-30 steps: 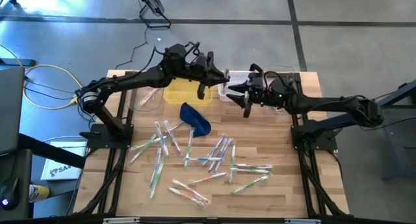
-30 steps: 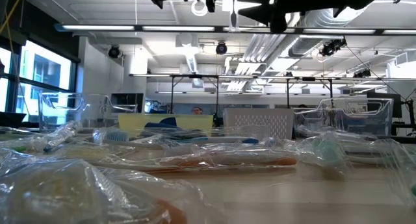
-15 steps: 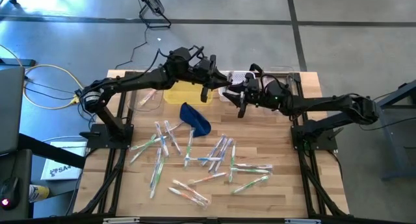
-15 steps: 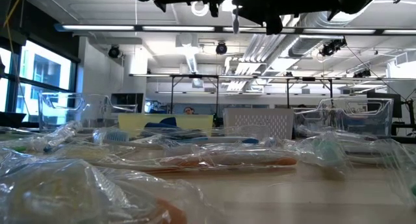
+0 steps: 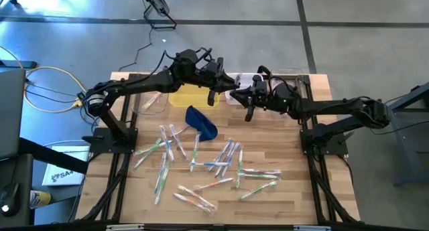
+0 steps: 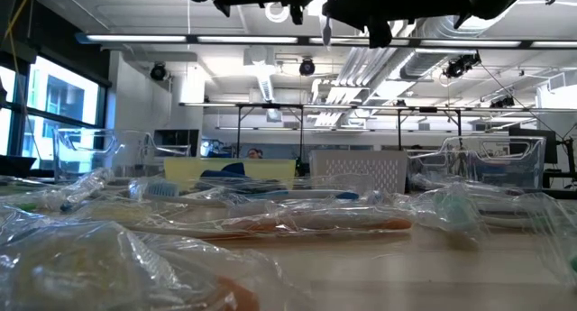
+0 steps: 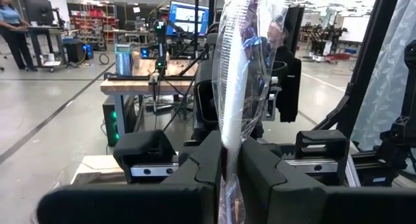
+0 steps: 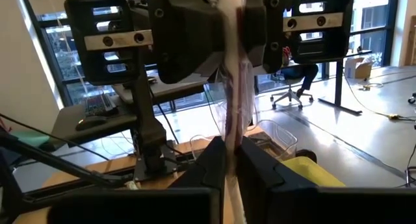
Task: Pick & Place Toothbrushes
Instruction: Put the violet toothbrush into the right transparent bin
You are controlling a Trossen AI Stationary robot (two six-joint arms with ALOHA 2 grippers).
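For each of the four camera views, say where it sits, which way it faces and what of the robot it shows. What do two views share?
High: overhead, looking down; both arms, left claw, right claw, toothbrushes.
Low: table height, facing the room; arms overhead.
Left wrist: past its fingers, shut on a wrapped toothbrush.
Right wrist: past its fingers, on that toothbrush.
Shared: both wrist views show that toothbrush.

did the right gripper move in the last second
Only its fingers moved. The right gripper closed, staying in place beside the left gripper.
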